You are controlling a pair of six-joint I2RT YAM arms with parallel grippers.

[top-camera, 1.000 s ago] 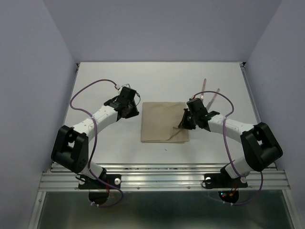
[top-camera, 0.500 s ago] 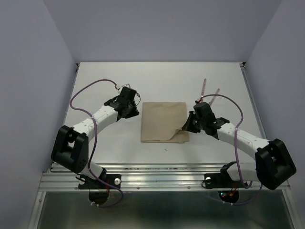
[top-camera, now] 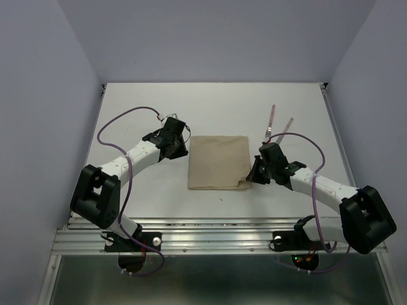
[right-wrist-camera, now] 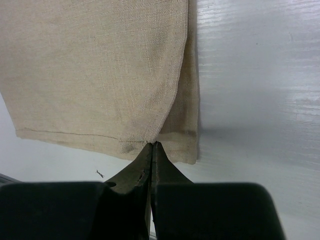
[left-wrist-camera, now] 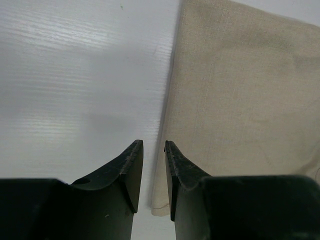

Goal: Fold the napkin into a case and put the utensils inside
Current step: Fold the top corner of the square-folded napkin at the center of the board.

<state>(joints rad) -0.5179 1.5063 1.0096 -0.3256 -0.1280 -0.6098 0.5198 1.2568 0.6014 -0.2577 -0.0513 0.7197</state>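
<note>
Now right gripper [right-wrist-camera: 152,145] pinches folded napkin [top-camera: 218,162] corner; left gripper [left-wrist-camera: 153,144] parted, empty; utensils [top-camera: 271,117] lie outside

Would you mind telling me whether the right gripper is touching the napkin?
Touching. The right wrist view shows the right gripper shut on the napkin, whose top layer runs to a point between its fingertips.

Left tool [left-wrist-camera: 152,144] ajar, right tool [right-wrist-camera: 152,144] closed.

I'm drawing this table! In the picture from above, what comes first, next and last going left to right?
left arm's fingers → napkin → two pink-handled utensils
</note>
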